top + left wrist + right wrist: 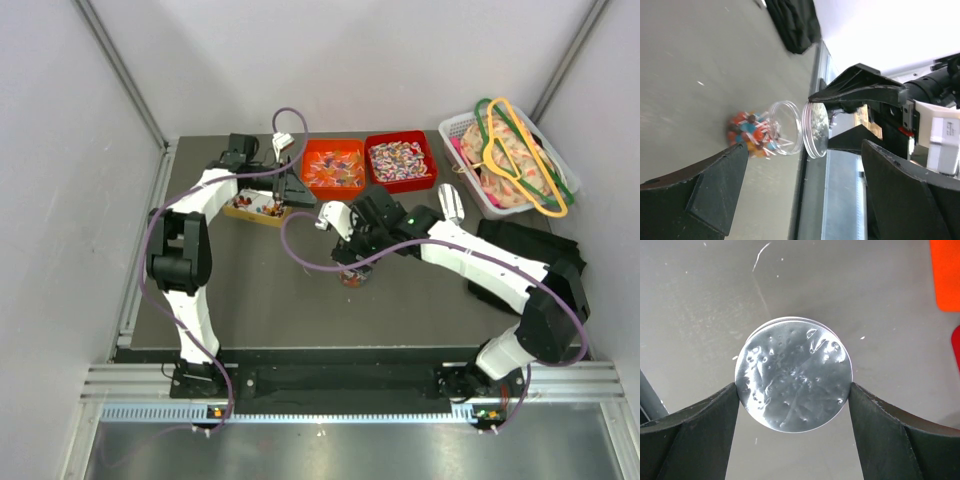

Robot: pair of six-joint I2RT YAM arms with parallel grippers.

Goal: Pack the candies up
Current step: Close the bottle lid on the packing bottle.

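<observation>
At the middle of the table, my right claw pinches the round silver lid by its edge, flat and just above the clear jar, I judge so it can drop straight onto the mouth. Some candies lie inside the jar; more fill the red bins at the far side. My left claw hangs wide and empty, to the jar's left.

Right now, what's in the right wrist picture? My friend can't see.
A round, shiny silver lid sits pinched between two black fingers. Behind it is a grey table, with an orange tray's corner top right.
</observation>
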